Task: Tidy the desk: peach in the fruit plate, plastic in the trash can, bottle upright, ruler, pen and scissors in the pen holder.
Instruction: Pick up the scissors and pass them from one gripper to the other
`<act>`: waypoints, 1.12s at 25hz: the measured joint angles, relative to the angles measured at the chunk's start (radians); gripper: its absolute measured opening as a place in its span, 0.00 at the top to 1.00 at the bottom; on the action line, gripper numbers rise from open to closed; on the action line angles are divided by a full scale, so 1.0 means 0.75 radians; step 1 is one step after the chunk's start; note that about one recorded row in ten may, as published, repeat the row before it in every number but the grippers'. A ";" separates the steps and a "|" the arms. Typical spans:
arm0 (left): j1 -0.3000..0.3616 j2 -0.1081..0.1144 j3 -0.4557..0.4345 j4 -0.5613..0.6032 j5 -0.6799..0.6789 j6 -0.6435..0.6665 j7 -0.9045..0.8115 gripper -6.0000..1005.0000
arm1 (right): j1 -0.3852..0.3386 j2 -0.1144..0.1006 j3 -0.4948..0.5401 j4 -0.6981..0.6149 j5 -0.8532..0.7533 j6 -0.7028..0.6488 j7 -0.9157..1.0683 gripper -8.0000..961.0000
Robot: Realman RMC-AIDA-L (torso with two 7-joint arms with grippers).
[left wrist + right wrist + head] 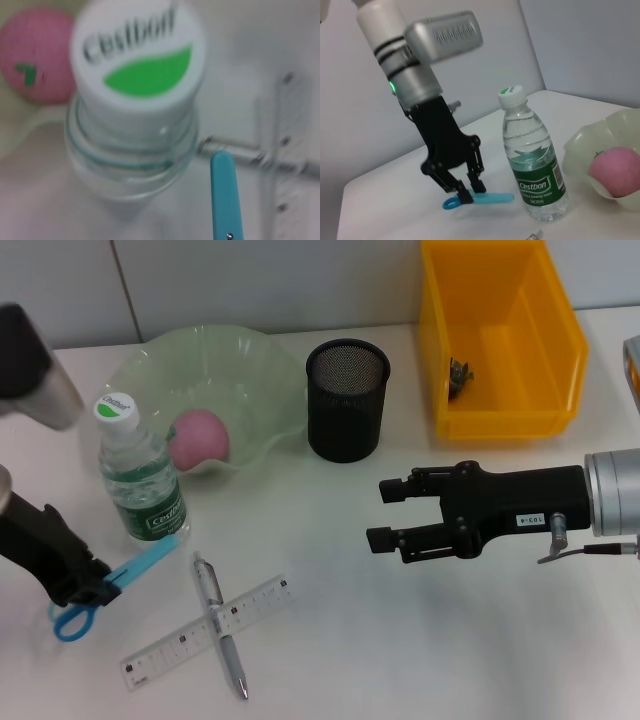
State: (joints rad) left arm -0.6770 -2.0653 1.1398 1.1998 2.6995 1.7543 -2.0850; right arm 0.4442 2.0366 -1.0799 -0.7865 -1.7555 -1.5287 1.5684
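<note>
My left gripper [103, 587] is at the front left of the desk, shut on the blue scissors [140, 565] near their handles; the right wrist view also shows this gripper [469, 192] on the scissors [487, 199]. The blade tip [226, 195] points at the upright water bottle [142, 475]. The pink peach [199, 437] lies in the pale green fruit plate [255, 370]. A clear ruler [255, 603] and a silver pen [211, 590] lie crossed on the desk. The black mesh pen holder [345, 400] stands at centre. My right gripper [382, 515] hovers open at the right.
The yellow bin [545, 340] stands at the back right with a small dark crumpled piece [460, 375] inside. The bottle [532, 160] stands close between the scissors and the plate [585, 145]. Bare white desk lies below the right gripper.
</note>
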 joint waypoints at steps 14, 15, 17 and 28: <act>0.023 0.073 -0.437 -0.075 -0.509 0.334 0.090 0.75 | -0.008 -0.004 0.002 -0.005 0.003 -0.003 -0.002 0.19; 0.030 0.079 -0.438 -0.089 -0.549 0.335 0.090 0.75 | -0.007 -0.005 0.002 -0.005 0.003 -0.003 -0.003 0.19; 0.048 0.089 -0.435 -0.121 -0.642 0.338 0.093 0.75 | -0.004 -0.007 0.002 -0.005 0.003 -0.003 -0.002 0.19; 0.069 0.138 -0.447 -0.324 -1.030 0.331 0.185 0.75 | 0.015 -0.009 0.011 -0.005 0.003 -0.001 -0.007 0.19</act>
State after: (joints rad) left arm -0.6250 -1.9618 0.8046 0.9568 1.9274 2.0029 -1.9461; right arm 0.4551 2.0295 -1.0719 -0.7900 -1.7534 -1.5297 1.5631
